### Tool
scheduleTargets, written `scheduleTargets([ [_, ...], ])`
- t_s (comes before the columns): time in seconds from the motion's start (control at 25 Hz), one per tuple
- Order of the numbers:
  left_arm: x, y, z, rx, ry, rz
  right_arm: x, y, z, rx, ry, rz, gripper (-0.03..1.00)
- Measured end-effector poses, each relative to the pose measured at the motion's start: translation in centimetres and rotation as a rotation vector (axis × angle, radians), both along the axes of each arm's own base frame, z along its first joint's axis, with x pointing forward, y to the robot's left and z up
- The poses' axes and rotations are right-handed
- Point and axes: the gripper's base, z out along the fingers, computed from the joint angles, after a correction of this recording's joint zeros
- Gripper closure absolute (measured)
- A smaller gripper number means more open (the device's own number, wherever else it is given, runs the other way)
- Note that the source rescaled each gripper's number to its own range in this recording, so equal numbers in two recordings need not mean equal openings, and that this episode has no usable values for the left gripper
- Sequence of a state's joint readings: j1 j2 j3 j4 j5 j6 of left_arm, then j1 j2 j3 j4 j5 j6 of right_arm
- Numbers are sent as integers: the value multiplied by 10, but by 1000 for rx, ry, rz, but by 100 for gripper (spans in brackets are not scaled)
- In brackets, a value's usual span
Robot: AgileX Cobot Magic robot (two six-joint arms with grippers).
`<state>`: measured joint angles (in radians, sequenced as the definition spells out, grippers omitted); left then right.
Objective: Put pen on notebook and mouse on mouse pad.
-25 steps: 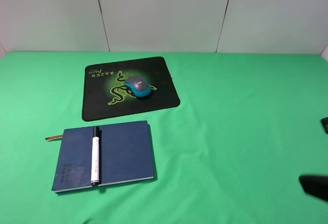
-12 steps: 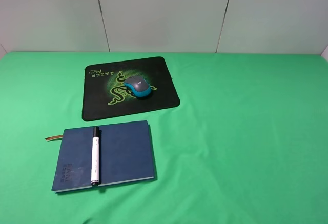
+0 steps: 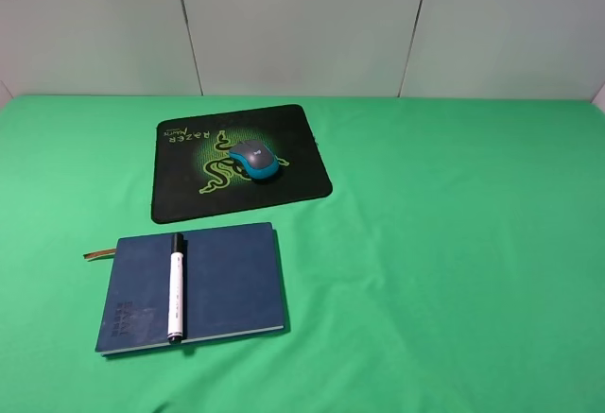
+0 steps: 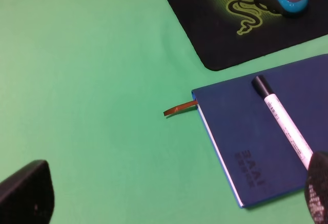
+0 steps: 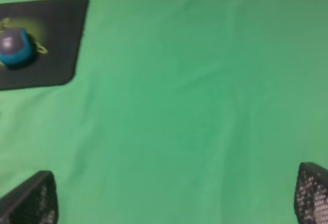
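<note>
Gone from the high view is the dark gripper that showed at the right edge a second ago; the objects have not shifted; the pen (image 3: pixel 176 286) lies flat along the dark blue notebook (image 3: pixel 227 281), black cap toward the mouse pad (image 3: pixel 189 196), near the side with the tan ribbon bookmark (image 3: pixel 97 254); the grey and teal mouse (image 3: pixel 255 161) sits on the pad beside the green snake logo; the left gripper (image 4: pixel 169 203) hangs with fingers spread wide apart over the green cloth (image 3: pixel 444 243), holding nothing; the right gripper (image 5: pixel 177 198) is likewise spread and empty.
</note>
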<state>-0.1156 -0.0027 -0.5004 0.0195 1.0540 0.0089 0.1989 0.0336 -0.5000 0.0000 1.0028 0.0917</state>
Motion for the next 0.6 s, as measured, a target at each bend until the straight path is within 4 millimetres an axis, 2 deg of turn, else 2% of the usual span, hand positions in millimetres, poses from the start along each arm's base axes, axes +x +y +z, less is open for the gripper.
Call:
scheduleTargets([
  [0.28,0,0,0,0,0,0,-6,-1,-1,-4,-24,-149,-3],
  [0.6,0,0,0,0,0,0,-6,0,-2,-83,-30,-179,-3],
])
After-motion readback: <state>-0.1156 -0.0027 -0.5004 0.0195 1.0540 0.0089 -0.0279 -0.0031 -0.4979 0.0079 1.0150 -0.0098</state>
